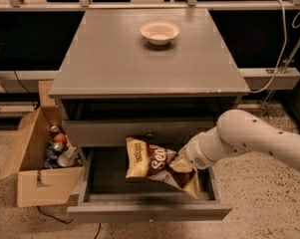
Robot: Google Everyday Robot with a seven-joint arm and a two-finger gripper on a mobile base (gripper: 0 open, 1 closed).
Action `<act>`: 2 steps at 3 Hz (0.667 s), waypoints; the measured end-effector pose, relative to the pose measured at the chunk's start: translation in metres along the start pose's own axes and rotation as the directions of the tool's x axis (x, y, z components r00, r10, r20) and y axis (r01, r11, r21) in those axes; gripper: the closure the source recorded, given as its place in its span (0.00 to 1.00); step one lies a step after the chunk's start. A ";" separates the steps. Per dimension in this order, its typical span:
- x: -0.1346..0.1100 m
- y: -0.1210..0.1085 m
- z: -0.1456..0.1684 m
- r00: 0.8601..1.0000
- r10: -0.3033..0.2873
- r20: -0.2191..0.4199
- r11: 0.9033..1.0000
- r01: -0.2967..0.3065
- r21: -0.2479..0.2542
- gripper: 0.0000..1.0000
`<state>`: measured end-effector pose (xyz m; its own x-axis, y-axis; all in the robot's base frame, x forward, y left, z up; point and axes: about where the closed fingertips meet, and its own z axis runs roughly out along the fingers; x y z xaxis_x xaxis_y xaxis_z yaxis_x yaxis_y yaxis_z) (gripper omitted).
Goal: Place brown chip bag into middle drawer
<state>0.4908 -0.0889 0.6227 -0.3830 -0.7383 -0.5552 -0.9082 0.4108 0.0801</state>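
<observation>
The brown chip bag [152, 162], dark brown with white script and cream-yellow ends, hangs tilted just over the open drawer [149, 210], the grey cabinet's lowest drawer, pulled out toward me. My gripper [180, 165] comes in from the right at the end of the white arm [254, 136] and is opening at the bag's right end. The bag's left end points toward the closed drawer front [109, 131] above. I cannot tell whether the bag touches the drawer floor.
A small cream bowl [159, 32] sits on the grey cabinet top [114, 63]. An open cardboard box [42, 158] with cans and bottles stands on the floor left of the drawer. A white cable [281, 39] hangs at the right.
</observation>
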 end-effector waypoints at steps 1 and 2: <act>0.010 -0.006 0.028 1.000 0.025 0.012 1.000 -0.025 0.001 0.62; 0.024 -0.007 0.060 0.998 0.057 0.022 0.998 -0.057 -0.009 0.32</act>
<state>0.4981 -0.0775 0.5592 -0.4302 -0.7015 -0.5682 -0.8864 0.4475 0.1186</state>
